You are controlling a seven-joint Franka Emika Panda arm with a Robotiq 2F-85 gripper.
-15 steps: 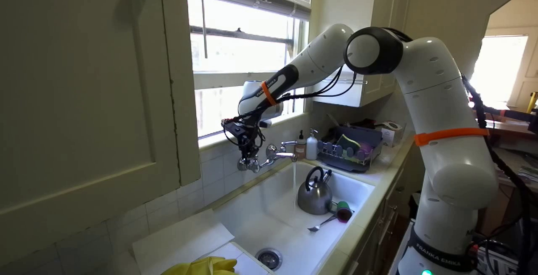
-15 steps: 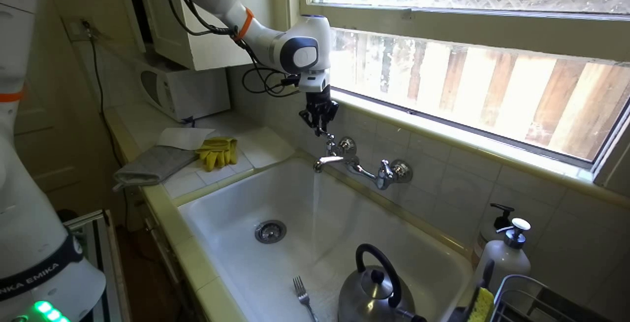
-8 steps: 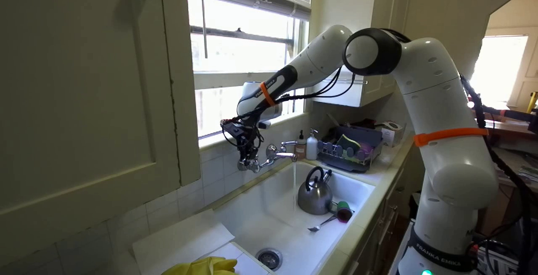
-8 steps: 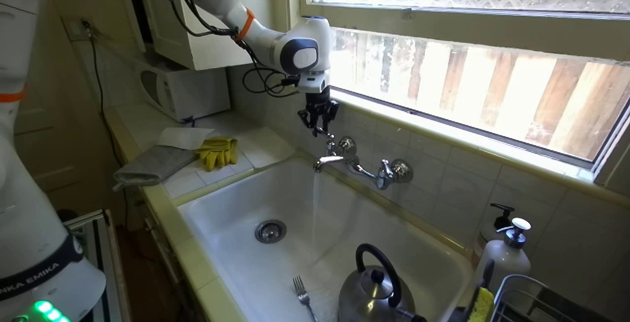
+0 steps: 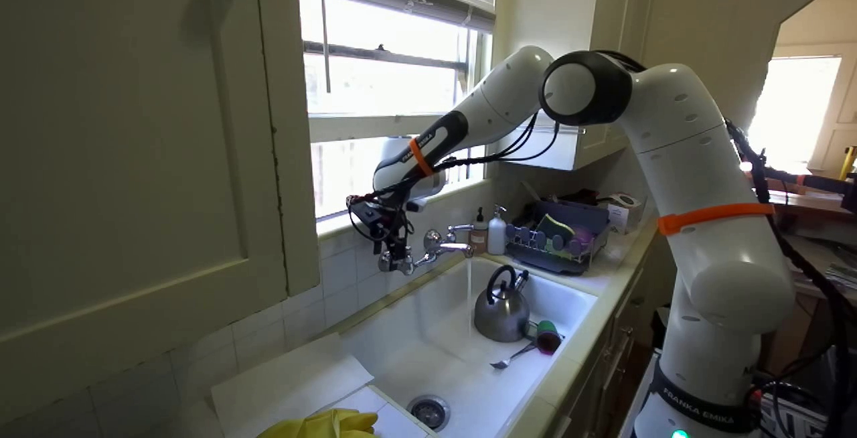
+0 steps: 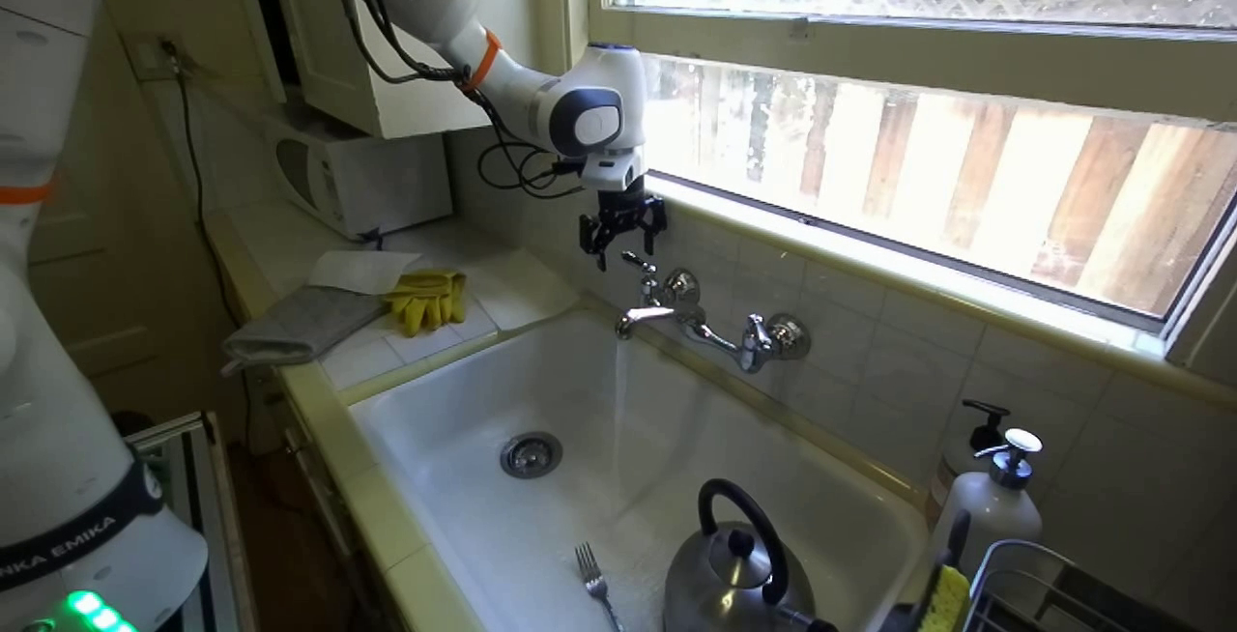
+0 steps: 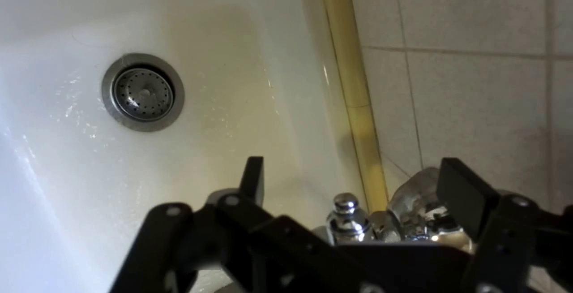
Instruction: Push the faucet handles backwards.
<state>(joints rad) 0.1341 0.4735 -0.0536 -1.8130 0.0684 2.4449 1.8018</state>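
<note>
Tool (image 6: 626,257) spread | faucet hndl (image 6: 646,272) nr it, part hid in wrist view | pts down in an exterior view, axis slanted

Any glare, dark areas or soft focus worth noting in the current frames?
In an exterior view, the window is largely washed out and the near cabinet door lies in shadow; in the wrist view, the chrome faucet carries bright glints, while the pincer looks dark and slightly soft.
</note>
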